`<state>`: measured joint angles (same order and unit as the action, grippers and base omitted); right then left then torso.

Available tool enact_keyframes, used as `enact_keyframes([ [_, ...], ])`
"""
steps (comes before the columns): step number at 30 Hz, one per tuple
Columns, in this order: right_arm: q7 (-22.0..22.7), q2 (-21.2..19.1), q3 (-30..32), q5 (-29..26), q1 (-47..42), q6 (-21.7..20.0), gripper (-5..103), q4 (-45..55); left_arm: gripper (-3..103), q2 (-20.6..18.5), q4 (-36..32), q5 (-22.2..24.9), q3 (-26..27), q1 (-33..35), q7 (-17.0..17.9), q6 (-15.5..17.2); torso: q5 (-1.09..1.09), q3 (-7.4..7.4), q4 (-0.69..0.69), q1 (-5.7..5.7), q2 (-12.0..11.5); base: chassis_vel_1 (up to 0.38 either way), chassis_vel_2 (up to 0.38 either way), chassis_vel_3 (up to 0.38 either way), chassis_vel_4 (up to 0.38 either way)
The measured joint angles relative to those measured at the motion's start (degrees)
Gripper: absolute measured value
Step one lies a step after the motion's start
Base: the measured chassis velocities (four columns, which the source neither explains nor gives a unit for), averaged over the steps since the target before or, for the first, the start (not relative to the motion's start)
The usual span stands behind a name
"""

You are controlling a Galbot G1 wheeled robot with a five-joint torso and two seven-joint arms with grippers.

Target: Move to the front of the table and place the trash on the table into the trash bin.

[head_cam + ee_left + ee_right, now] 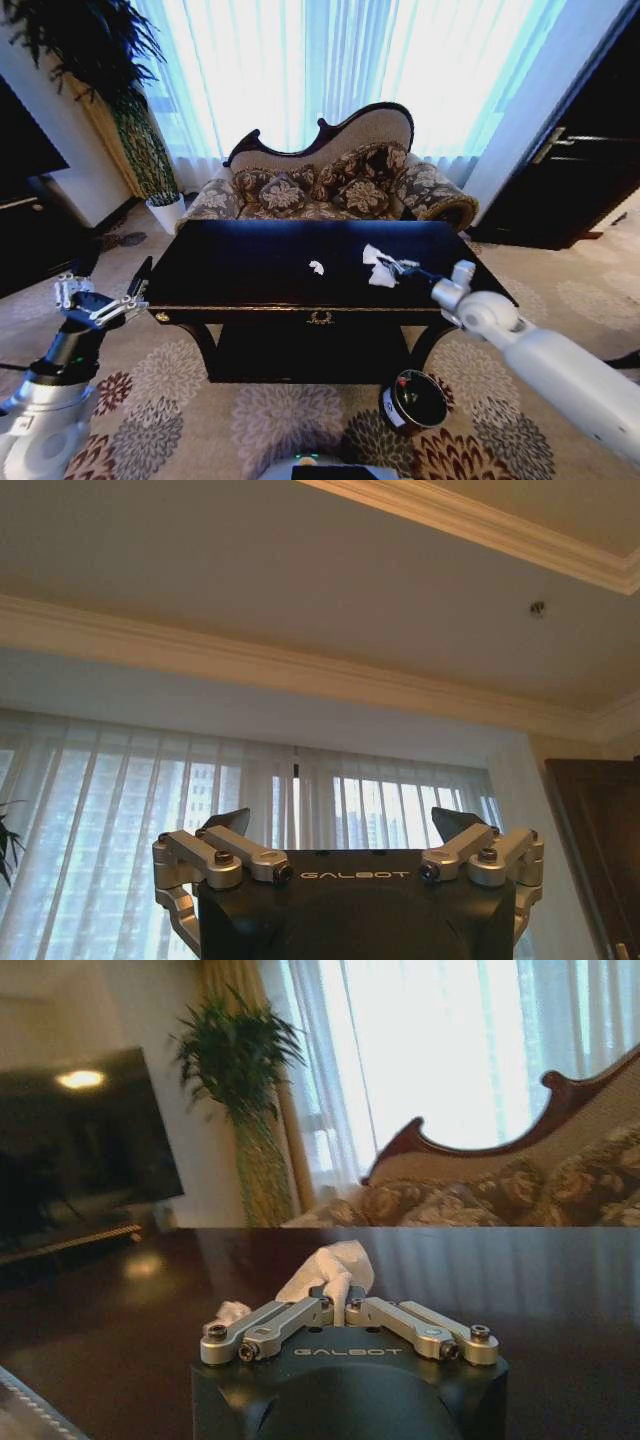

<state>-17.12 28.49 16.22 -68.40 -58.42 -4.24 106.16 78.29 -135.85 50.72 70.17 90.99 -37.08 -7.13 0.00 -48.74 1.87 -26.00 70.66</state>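
On the table (250,262), the right tool (392,267) pinches a paper ball (332,1266); left tool (92,300) open.

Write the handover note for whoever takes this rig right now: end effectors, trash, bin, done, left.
Right end effector: over the table, shut on a white paper ball near the table's right side.
Left end effector: open, holding nothing, parked off the table's left end and pointing up.
A second, smaller paper ball lies near the tabletop's middle.
Trash bin: on the carpet in front of the table, right of centre.
Done: robot is at the table, first ball gripped.
Left: carry that ball to the bin, then fetch the other one.
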Motion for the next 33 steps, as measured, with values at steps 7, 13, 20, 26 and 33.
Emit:
enact_keyframes([
  [7,-6.9,1.4,8.3,-0.4,-8.8,1.7,0,1.9,100,1.1,-0.8,0.9,0.7,0.5,0.0,-0.4,-0.01,0.00,-0.01,0.00,0.0,0.000,0.000,0.000,0.000],
  [13,-14.3,4.5,15.4,2.1,-18.7,3.9,0,2.7,100,1.7,-1.3,1.6,0.8,0.4,0.0,-0.5,-0.02,0.00,-0.01,0.00,0.0,0.000,0.000,0.000,0.000],
  [20,-19.9,9.6,20.3,5.4,-24.6,6.4,0,-0.7,100,1.4,-0.7,2.1,1.0,0.2,-0.1,-0.8,-0.02,-0.01,0.00,0.00,0.0,0.000,0.000,0.000,0.000],
  [26,-28.6,15.8,22.5,3.2,-27.2,8.1,0,-9.6,100,0.7,-0.1,2.2,0.8,-0.2,-0.1,-0.8,0.00,0.00,0.00,0.00,0.0,0.000,0.000,0.000,0.000],
  [33,-42.4,17.3,22.5,3.1,-26.7,8.4,0,-18.8,100,0.9,0.1,2.1,1.0,-0.2,-0.1,-0.8,-0.02,-0.01,-0.01,-0.01,0.0,0.000,0.000,0.000,0.000],
])
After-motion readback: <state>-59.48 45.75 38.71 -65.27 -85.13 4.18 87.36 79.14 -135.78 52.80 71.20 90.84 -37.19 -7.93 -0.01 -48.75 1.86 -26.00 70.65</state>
